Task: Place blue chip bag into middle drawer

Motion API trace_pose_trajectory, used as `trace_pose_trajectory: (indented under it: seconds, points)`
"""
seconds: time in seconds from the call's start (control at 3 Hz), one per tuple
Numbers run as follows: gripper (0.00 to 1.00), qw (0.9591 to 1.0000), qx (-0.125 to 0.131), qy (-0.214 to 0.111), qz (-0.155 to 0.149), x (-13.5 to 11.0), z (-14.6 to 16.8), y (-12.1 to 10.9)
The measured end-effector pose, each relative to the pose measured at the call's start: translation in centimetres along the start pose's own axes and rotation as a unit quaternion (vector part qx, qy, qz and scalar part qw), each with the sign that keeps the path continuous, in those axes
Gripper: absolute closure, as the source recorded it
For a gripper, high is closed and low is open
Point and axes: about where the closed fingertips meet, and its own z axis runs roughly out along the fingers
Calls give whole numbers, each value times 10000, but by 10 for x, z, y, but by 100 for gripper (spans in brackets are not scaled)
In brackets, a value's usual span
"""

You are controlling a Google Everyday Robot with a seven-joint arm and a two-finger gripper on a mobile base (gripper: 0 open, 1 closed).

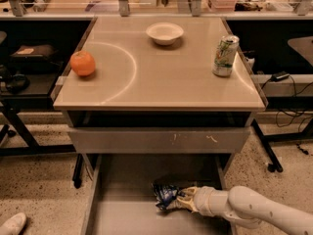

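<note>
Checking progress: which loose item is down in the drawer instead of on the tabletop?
The blue chip bag, at the gripper in the open middle drawer; the orange, bowl and soda can sit on the tabletop.

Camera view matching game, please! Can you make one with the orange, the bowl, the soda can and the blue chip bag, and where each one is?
Things:
1. orange
2. bowl
3. soda can
4. blue chip bag

Places:
A. held by the gripper, down in the open middle drawer
B. on the table, right side of the view
C. on the table, left side of the view
D. on the table, back middle

Pairs: 1-C, 2-D, 3-B, 4-A.
</note>
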Motion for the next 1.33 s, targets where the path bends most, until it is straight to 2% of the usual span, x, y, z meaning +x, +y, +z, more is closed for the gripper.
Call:
trace_pose_trajectory:
  seconds: [1.0,1.33]
  points:
    - [12,10000,-1,0,0,0,0,0]
    - [0,10000,-1,0,0,0,0,0]
